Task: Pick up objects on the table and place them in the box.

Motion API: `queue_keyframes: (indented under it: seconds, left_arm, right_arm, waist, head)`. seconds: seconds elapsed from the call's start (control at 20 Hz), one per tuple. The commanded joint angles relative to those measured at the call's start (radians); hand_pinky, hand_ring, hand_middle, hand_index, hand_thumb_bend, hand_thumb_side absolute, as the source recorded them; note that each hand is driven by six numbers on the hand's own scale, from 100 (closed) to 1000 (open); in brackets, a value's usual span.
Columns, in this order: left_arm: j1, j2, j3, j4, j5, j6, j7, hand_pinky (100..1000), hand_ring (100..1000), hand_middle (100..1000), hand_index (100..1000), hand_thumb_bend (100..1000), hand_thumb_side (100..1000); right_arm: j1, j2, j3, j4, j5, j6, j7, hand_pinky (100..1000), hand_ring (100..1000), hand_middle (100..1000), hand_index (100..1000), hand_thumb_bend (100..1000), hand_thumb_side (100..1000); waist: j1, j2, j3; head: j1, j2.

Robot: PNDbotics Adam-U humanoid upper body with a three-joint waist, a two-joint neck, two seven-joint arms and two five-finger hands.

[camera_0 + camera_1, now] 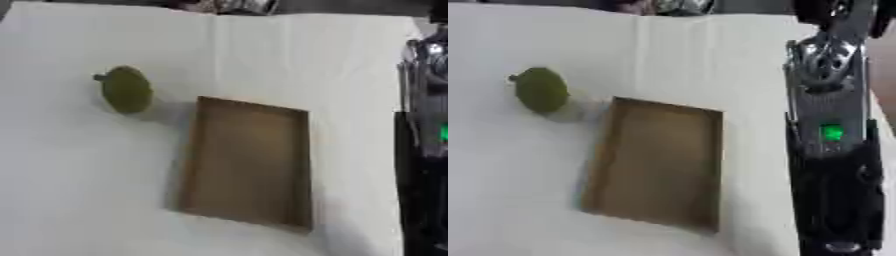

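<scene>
Right eye view showed the most of the robot's right arm [830,135], a black and silver limb with a small green light, running down the right side of the picture beside the table. Its hand was not shown in either view, so I cannot tell whether it was wide, narrow or holding anything; the left hand was not shown either.

The task looked barely begun, as far as could be judged. The brown box [248,162] lay open near the middle of the table, and nothing could be seen inside it. The one thing left to move, a round green fruit [127,89] with a short stub at its upper left, sat on the cloth just beyond the box's far left corner, near it but apart. It had yet to be picked up and put in.

The table [79,190] was covered with a plain white cloth. Only a dark strip of room showed at the far edge, too blurred to make out.
</scene>
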Motion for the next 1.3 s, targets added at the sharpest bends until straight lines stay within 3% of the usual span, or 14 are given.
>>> queue_keyframes:
  seconds: [0.05,0.45,0.65,0.85,1.3]
  left_arm:
    - [0.021,0.051,0.014,-0.020,-0.006,-0.011,-0.001,730,726,616,784,100,613]
    - [0.102,0.087,0.025,-0.020,-0.037,-0.031,0.010,739,745,633,797,100,589]
    - [0.158,0.138,0.018,-0.020,-0.091,-0.029,0.010,766,769,659,819,100,480]
    - [0.226,0.244,-0.015,0.022,-0.187,-0.042,0.014,797,796,689,838,100,400]
    - [0.303,0.496,-0.131,0.229,-0.363,-0.073,0.006,877,859,766,894,100,328]
  right_arm:
    - [-0.025,-0.040,-0.007,-0.021,0.014,0.014,0.003,779,536,673,746,100,571]
    - [-0.026,-0.091,-0.012,-0.021,0.013,0.053,-0.004,782,539,679,750,100,565]
    - [-0.022,-0.114,-0.014,-0.021,0.013,0.067,-0.006,782,537,679,750,100,561]
    - [-0.016,-0.136,-0.014,-0.021,0.012,0.082,-0.002,783,535,680,750,100,558]
    - [-0.013,-0.181,-0.006,-0.021,-0.004,0.110,0.017,784,532,683,751,100,551]
  waist:
    - [0.003,-0.024,-0.002]
    - [0.001,-0.027,-0.008]
    - [0.004,-0.026,-0.013]
    - [0.010,-0.026,-0.016]
    - [0.017,-0.027,-0.024]
  head:
    - [-0.001,-0.003]
    - [0.006,0.009]
    - [0.006,0.010]
    - [0.005,0.011]
    - [0.010,0.015]
